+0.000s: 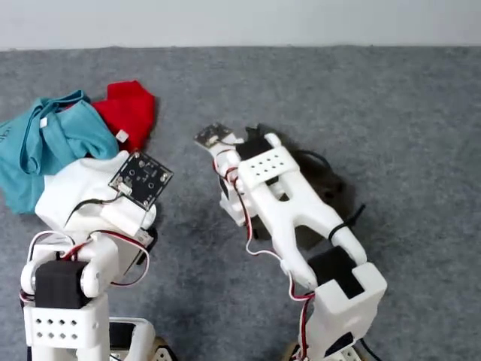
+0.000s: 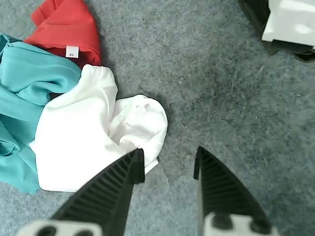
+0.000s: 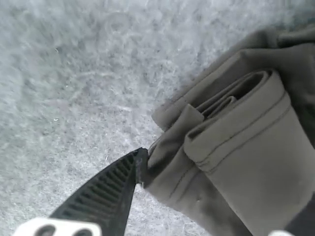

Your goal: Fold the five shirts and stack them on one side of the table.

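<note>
Left gripper [image 2: 167,160]: jaws partly open, holding nothing. It is poised at the edge of the white shirt [image 2: 83,142], with one tip overlapping the hem and the other over bare table [image 2: 236,98].

The white shirt lies crumpled and touches the teal shirt [image 2: 29,83], which touches the red shirt [image 2: 64,24]. All three form one heap on the table's left side.

Right gripper [image 3: 165,164]: it sits against the layered edge of the dark shirt [image 3: 236,162], mid-table and well apart from the heap. Its jaws are wide open and only now closing, so it has no hold yet.

Risks, as judged from here:
- If you close the left jaws where they stand, you likely pinch nothing, as they are too high above the shirt. Once you do pull the shirt, since it touches the teal one, that may drag along.
- The table covering looks rough, so pulled cloth may bunch rather than slide.
- The dark shirt's layers look loose. Tug the top layer alone and the fold probably opens.
- The arms stand near each other, so bringing the white shirt toward the middle invites a collision.
</note>
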`<action>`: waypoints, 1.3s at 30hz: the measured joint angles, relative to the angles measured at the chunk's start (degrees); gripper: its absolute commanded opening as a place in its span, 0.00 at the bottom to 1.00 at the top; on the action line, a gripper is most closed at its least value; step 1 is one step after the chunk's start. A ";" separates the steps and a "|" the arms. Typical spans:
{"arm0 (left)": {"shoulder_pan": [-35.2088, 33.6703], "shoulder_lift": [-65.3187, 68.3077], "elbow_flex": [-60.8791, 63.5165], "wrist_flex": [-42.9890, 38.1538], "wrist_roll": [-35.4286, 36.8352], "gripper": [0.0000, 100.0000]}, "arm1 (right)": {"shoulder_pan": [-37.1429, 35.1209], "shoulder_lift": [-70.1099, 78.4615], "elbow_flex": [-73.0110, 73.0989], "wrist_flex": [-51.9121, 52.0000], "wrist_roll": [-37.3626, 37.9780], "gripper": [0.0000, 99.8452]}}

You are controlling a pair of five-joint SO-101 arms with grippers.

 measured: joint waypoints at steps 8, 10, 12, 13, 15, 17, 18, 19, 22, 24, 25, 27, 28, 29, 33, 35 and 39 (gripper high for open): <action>0.00 0.00 0.09 0.00 0.00 0.17 | 0.18 0.97 0.00 -0.09 0.00 0.22; 0.00 0.00 0.09 0.00 0.00 0.17 | 0.44 0.97 0.00 -0.79 0.00 0.22; 0.00 0.00 0.09 0.00 0.00 0.17 | 1.76 0.97 0.00 -1.14 0.00 0.22; 0.00 0.00 0.09 0.00 0.00 0.17 | 2.55 0.97 0.00 -1.14 0.00 0.22; 0.00 0.00 0.09 0.00 0.00 0.17 | 3.78 0.97 0.00 -1.14 0.00 0.22; 0.00 0.00 0.09 0.00 0.00 0.17 | 4.57 0.97 0.00 -1.14 0.00 0.22; 0.00 0.00 0.09 0.00 0.00 0.17 | 4.75 0.97 0.00 -1.14 0.00 0.22; 0.00 0.00 0.09 0.00 0.00 0.17 | 5.01 0.97 0.00 -1.14 0.00 0.21; 0.00 0.00 0.09 0.00 0.00 0.17 | 5.10 0.97 0.00 -1.14 0.00 0.17; 0.00 0.00 0.09 0.00 0.00 0.17 | 5.19 0.97 0.00 -1.14 0.00 0.10; 0.00 0.00 0.09 0.00 0.00 0.17 | 5.19 0.97 0.00 -1.14 0.00 0.06; 0.00 0.00 0.09 0.00 0.00 0.17 | 5.54 0.97 0.00 -1.41 0.00 0.00; 0.00 0.00 0.09 0.00 0.00 0.17 | 5.89 0.97 0.00 -1.85 0.00 0.03; 0.00 0.00 0.09 0.00 0.00 0.17 | 6.42 0.97 0.00 -2.20 0.00 0.04; 0.00 0.00 0.09 0.00 0.00 0.17 | 8.44 0.97 0.00 -2.64 0.00 0.01; 0.00 0.00 0.09 0.00 0.00 0.17 | 9.32 0.97 0.00 -2.64 0.00 0.01; 0.00 0.00 0.09 0.00 0.00 0.17 | 9.93 0.97 -1.05 -2.64 0.00 0.01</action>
